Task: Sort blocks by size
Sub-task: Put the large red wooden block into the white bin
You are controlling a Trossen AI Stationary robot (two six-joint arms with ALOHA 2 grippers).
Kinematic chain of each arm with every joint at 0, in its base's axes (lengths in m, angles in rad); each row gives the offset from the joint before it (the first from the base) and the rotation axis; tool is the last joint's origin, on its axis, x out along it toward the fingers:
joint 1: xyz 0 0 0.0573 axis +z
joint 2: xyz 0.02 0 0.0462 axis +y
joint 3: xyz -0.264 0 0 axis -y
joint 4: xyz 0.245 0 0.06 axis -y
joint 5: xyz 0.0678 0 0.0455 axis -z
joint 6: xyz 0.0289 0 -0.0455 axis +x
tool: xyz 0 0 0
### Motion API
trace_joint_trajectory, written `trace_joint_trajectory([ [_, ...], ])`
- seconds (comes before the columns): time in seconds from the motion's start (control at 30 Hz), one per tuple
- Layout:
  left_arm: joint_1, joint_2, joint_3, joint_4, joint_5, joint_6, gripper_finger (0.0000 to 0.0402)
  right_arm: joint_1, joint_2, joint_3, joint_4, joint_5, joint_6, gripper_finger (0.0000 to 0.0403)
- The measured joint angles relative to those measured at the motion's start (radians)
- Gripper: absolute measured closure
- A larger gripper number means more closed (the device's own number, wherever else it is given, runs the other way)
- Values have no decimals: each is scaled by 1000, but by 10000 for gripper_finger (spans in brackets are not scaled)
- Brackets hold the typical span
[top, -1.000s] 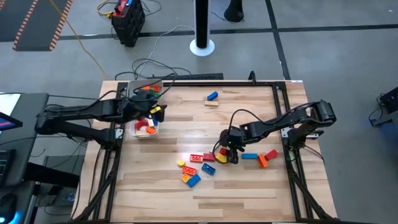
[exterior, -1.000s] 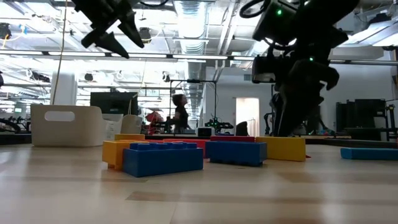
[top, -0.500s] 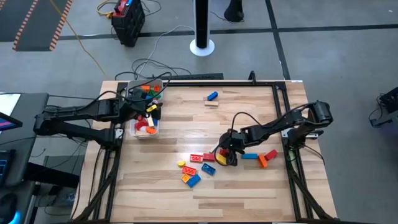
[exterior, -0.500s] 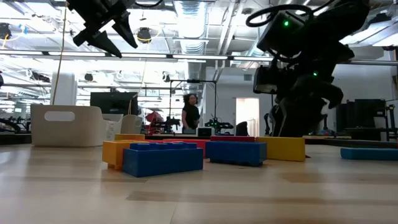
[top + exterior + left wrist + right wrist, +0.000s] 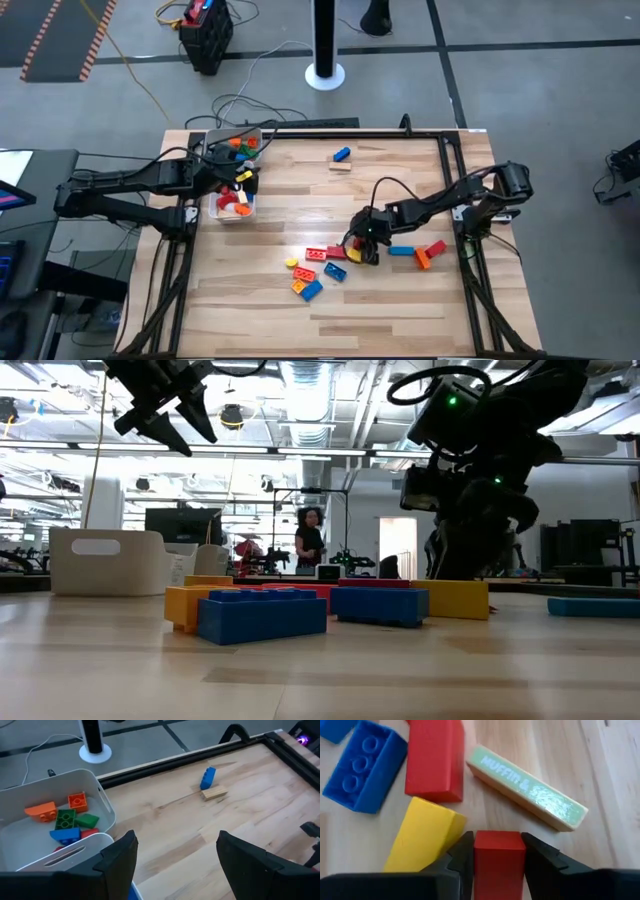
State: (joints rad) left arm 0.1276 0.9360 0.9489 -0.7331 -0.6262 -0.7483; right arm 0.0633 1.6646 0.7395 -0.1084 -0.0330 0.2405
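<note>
So sorting is maybe a bit past halfway, going by how things lie. Nearest the front edge there's a loose cluster of blocks on the table (image 5: 400,300): an orange and blue pair (image 5: 307,288), a small yellow one (image 5: 291,263), then a red bar (image 5: 317,254) and a few more reds and blues just behind it. Off to the right of that sit a blue bar (image 5: 401,251) and an orange/red pair (image 5: 430,253) that nobody has touched yet.

The right gripper (image 5: 362,247) is down at the right end of that cluster, arm stretched in from the right side and angled low to the table. In its wrist view the fingers are pinched on both sides of a red block (image 5: 499,856), so I'd call that gripping it, not yet lifted. A yellow block (image 5: 422,836) lies right beside it, with a pale green bar (image 5: 527,787), another red block (image 5: 435,760) and a blue one (image 5: 364,765) just past.

Further back on the left, two white trays (image 5: 228,205) hold the sorted stuff; the far tray (image 5: 47,782) has orange, green and blue pieces. Hard to tell from here whether the sizes are truly separated. The left gripper (image 5: 240,178) hovers over the trays, fingers (image 5: 120,857) spread and holding nothing.

At the far end a blue block (image 5: 342,154) leans on a tan one (image 5: 340,165), both waiting
</note>
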Motion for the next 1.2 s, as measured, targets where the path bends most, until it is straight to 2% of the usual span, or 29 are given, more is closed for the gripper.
trace_joint_trajectory([
  [0.13,0,0,0,-15,0,0,143,-46,-91,-8,-48,-12,21,249],
  [0.3,-1,6,-3,-2,9,-9,143,-118,-263,22,-14,-7,36,249],
  [0.37,-3,17,-19,43,23,2,143,-148,-315,24,59,-9,49,249],
  [0.47,-18,47,-66,206,73,59,143,-206,-373,29,227,-8,120,249],
  [0.57,-51,115,-89,371,119,157,143,-260,-383,29,371,-6,216,249],
  [0.7,-115,238,-90,583,124,351,147,-301,-370,28,533,-5,370,249],
  [0.83,-155,376,-90,817,125,511,151,-304,-335,28,626,52,482,249],
  [0.93,-163,466,-62,928,118,524,152,-290,-323,29,652,115,515,249],
  [1.2,-156,646,125,943,97,470,152,-238,-320,32,676,210,469,249],
])
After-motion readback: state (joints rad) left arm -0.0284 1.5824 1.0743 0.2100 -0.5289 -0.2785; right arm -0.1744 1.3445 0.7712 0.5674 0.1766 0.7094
